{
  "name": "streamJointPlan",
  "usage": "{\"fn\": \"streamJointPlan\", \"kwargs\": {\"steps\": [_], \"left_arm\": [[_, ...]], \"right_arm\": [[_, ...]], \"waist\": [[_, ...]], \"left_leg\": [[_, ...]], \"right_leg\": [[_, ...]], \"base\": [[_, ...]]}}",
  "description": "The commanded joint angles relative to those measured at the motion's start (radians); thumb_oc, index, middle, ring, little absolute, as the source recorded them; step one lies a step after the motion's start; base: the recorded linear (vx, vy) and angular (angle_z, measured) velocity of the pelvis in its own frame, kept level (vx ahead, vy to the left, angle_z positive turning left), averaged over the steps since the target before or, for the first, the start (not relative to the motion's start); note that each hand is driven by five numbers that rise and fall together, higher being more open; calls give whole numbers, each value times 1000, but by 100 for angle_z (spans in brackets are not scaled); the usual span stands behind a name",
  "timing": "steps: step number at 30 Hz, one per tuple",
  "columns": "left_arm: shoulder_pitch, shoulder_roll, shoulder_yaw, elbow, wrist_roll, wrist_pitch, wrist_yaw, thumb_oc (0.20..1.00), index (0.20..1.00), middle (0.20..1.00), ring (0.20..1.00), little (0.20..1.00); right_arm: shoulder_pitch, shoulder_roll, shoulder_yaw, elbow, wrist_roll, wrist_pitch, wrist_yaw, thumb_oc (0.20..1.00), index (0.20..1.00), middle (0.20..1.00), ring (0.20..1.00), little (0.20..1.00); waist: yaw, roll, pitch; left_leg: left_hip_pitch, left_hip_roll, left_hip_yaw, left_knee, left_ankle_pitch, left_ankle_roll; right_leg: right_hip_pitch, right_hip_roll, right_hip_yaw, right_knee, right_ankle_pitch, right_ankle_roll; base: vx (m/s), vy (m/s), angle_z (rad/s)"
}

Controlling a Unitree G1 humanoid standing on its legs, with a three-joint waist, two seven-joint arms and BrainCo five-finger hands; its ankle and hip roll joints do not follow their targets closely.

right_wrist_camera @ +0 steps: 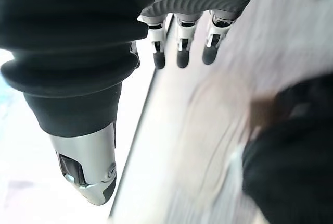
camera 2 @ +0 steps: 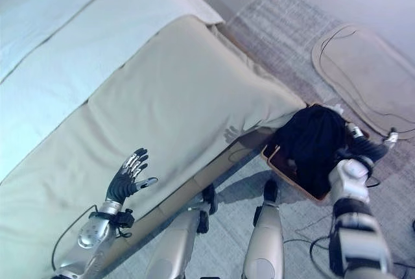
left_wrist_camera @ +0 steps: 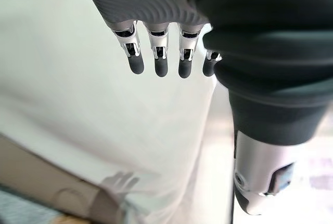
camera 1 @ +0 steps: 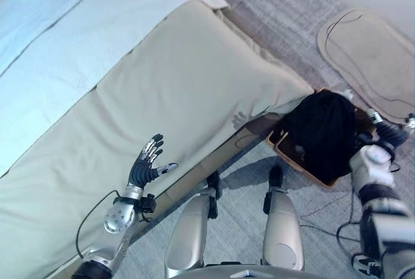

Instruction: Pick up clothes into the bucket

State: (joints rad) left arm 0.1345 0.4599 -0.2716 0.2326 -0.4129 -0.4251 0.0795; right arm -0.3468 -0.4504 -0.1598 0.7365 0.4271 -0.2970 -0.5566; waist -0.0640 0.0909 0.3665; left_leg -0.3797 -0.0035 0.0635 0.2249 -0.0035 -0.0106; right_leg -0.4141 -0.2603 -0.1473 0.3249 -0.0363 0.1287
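Note:
A heap of black clothes (camera 1: 321,133) fills a low brown bucket (camera 1: 283,144) that stands on the floor by the bed's corner. My right hand (camera 1: 389,133) hovers just to the right of the heap, open, with straight fingers (right_wrist_camera: 179,52) and nothing in them; the black cloth (right_wrist_camera: 291,166) shows beside it in the right wrist view. Far to the left, my left hand (camera 1: 144,165) is raised over the edge of the bed, open and holding nothing, its fingertips (left_wrist_camera: 158,65) above the pale cover.
The bed (camera 1: 194,84) with a beige cover and a white sheet (camera 1: 52,45) takes up the left and middle. A grey rug (camera 1: 292,6) covers the floor, and an oval beige mat (camera 1: 369,52) lies at the back right.

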Motion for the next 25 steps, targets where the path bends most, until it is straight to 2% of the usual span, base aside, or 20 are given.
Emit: {"fn": "streamJointPlan", "kwargs": {"steps": [1,2,7,14,17,20,25], "left_arm": [[-1,-9,83,37,1,-54,-14,1000,1000,1000,1000,1000],[0,-8,83,37,1,-54,-15,1000,1000,1000,1000,1000],[19,-52,160,43,-3,-51,-26,1000,1000,1000,1000,1000],[43,-88,217,-5,56,-56,-10,1000,1000,1000,1000,1000],[45,-99,217,-6,51,-55,-14,1000,1000,1000,1000,1000],[58,-116,215,-6,55,-58,-14,1000,1000,1000,1000,1000],[63,-146,199,8,56,-56,-4,1000,1000,1000,1000,1000]], "right_arm": [[86,36,-24,-98,-19,-131,105,1000,1000,1000,1000,1000],[91,37,-24,-102,-19,-131,106,1000,1000,1000,1000,1000],[251,118,24,-268,1,-143,253,1000,1000,1000,1000,1000],[403,169,142,-333,-36,-93,382,1000,1000,1000,1000,1000],[426,178,176,-322,-51,-82,401,1000,1000,1000,1000,1000],[458,166,250,-323,-155,-60,409,1000,1000,1000,1000,1000],[461,201,267,-294,-139,-55,398,1000,1000,1000,1000,1000]], "waist": [[-25,-59,-48],[-25,-59,-47],[-33,-91,-109],[-32,-114,-183],[-34,-115,-194],[-36,-116,-208],[-34,-115,-218]], "left_leg": [[54,52,-17,-46,0,-18],[60,53,-18,-50,1,-19],[185,73,-9,-148,29,-34],[311,94,1,-261,69,-50],[326,98,3,-283,81,-55],[332,104,8,-304,93,-62],[353,106,11,-305,87,-57]], "right_leg": [[98,-9,-38,-120,100,43],[105,-8,-40,-124,101,43],[233,32,-65,-221,108,43],[341,69,-87,-288,110,40],[356,77,-93,-295,107,38],[360,89,-99,-304,106,35],[382,91,-100,-317,110,33]], "base": [[68,-68,-6],[115,-101,-2],[91,-65,-3],[40,-38,-2],[-10,-10,5],[-45,3,6],[0,0,0]]}}
